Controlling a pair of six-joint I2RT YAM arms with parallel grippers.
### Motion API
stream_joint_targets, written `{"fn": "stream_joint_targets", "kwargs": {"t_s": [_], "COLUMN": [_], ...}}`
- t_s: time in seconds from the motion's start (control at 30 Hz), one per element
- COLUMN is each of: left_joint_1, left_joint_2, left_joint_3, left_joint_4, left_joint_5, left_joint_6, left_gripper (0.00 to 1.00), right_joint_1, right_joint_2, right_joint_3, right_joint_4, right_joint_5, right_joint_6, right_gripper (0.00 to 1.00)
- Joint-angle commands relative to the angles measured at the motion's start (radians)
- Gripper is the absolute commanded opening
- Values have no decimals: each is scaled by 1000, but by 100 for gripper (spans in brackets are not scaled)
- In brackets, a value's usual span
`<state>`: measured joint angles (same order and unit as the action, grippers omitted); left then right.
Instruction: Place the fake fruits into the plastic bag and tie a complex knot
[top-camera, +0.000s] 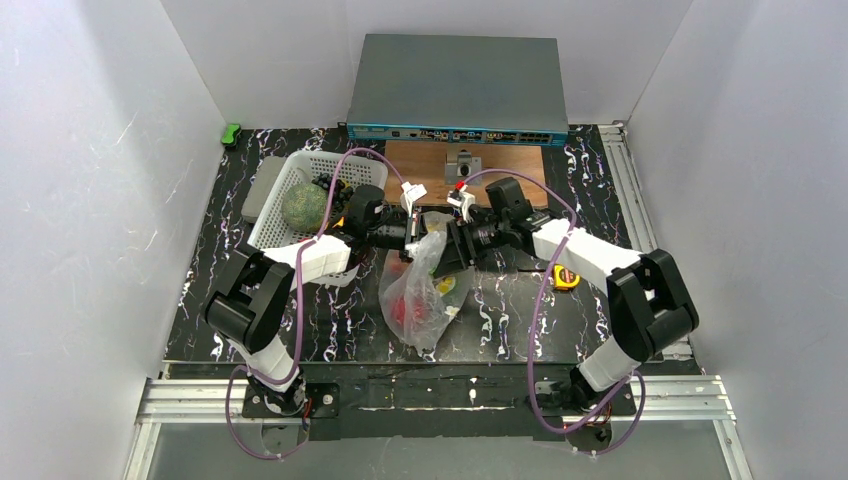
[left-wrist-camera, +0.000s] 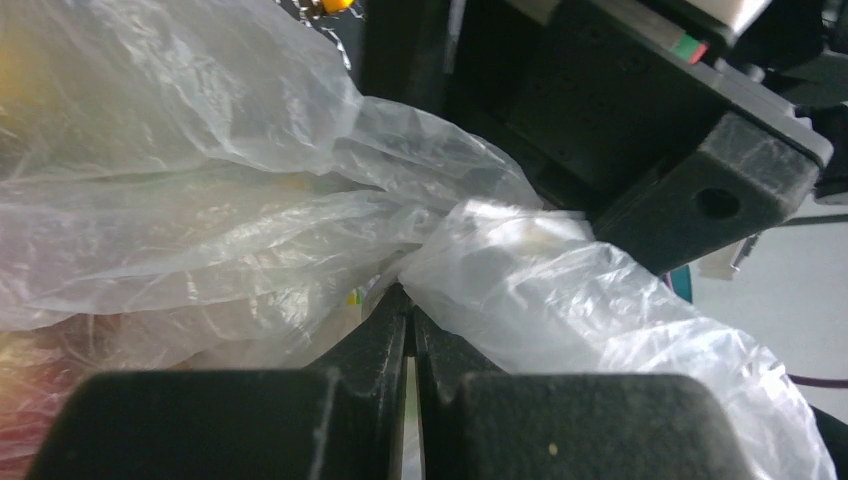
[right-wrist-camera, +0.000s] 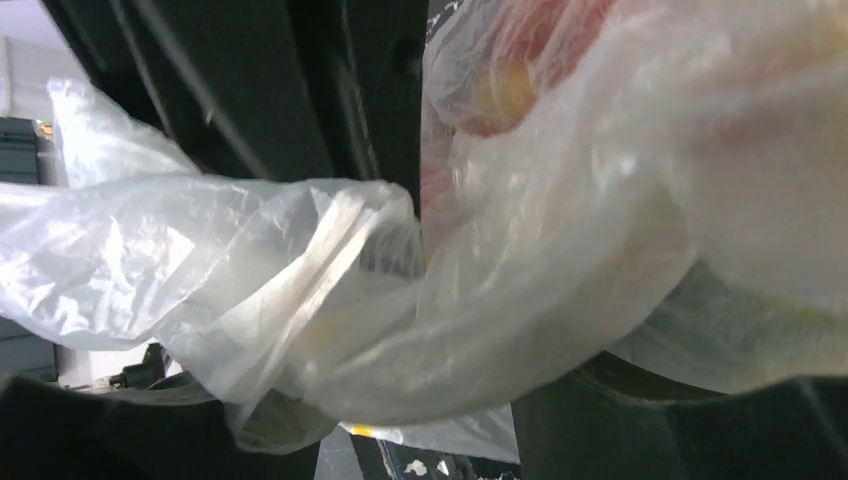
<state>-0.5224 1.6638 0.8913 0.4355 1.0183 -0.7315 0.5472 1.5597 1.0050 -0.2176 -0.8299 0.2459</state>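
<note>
The plastic bag (top-camera: 420, 290) lies mid-table with red fake fruits (top-camera: 412, 312) showing through its film. My left gripper (top-camera: 405, 237) is at the bag's top from the left, shut on a twisted strand of the plastic bag (left-wrist-camera: 520, 270); its fingertips (left-wrist-camera: 398, 310) pinch the film. My right gripper (top-camera: 447, 250) meets it from the right. In the right wrist view bunched film of the plastic bag (right-wrist-camera: 300, 290) hangs loose between the wide-apart jaws of the right gripper (right-wrist-camera: 400, 410), and red and yellow fruits (right-wrist-camera: 510, 70) show inside.
A white lattice basket (top-camera: 270, 225) at the left holds a round green fruit (top-camera: 304, 205) and a dark bunch (top-camera: 330, 185). A yellow tape measure (top-camera: 566, 277) lies right of the bag. A wooden board (top-camera: 440, 165) and a grey network box (top-camera: 458, 90) sit at the back.
</note>
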Motion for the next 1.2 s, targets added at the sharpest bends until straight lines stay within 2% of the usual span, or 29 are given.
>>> {"fn": "stream_joint_targets", "kwargs": {"t_s": [0.0, 0.2, 0.27, 0.3, 0.43, 0.57, 0.7, 0.83, 0.9, 1.17], "left_joint_1": [-1, -2, 3, 8, 19, 19, 19, 18, 18, 16], "left_joint_2": [0, 15, 10, 8, 14, 25, 33, 47, 50, 46], "left_joint_3": [6, 10, -1, -7, -6, 1, 7, 12, 15, 19], "left_joint_4": [96, 71, 63, 66, 81, 97, 100, 127, 136, 103], "left_joint_5": [120, 163, 157, 154, 166, 167, 162, 160, 162, 171], "left_joint_6": [-33, -25, -27, -24, -26, -41, -42, -62, -68, -45], "left_gripper": [0, 0, 0, 0, 0, 0, 0, 0, 0, 0], "right_joint_1": [20, 57, 42, 32, -27, -89, -130, -139, -138, -74], "right_joint_2": [65, 91, 62, 40, -40, -96, -143, -152, -133, -45], "right_joint_3": [99, 172, 164, 145, 69, 47, 34, -4, -15, 34], "right_joint_4": [106, 116, 54, 31, -67, -166, -239, -184, -115, 61], "right_joint_5": [-29, -10, -19, -21, -26, -56, -89, -75, -63, -69], "right_joint_6": [83, 126, 79, 58, -1, -59, -111, -79, -32, 89], "right_gripper": [68, 73, 75, 83, 94, 95, 81, 48, 39, 36]}}
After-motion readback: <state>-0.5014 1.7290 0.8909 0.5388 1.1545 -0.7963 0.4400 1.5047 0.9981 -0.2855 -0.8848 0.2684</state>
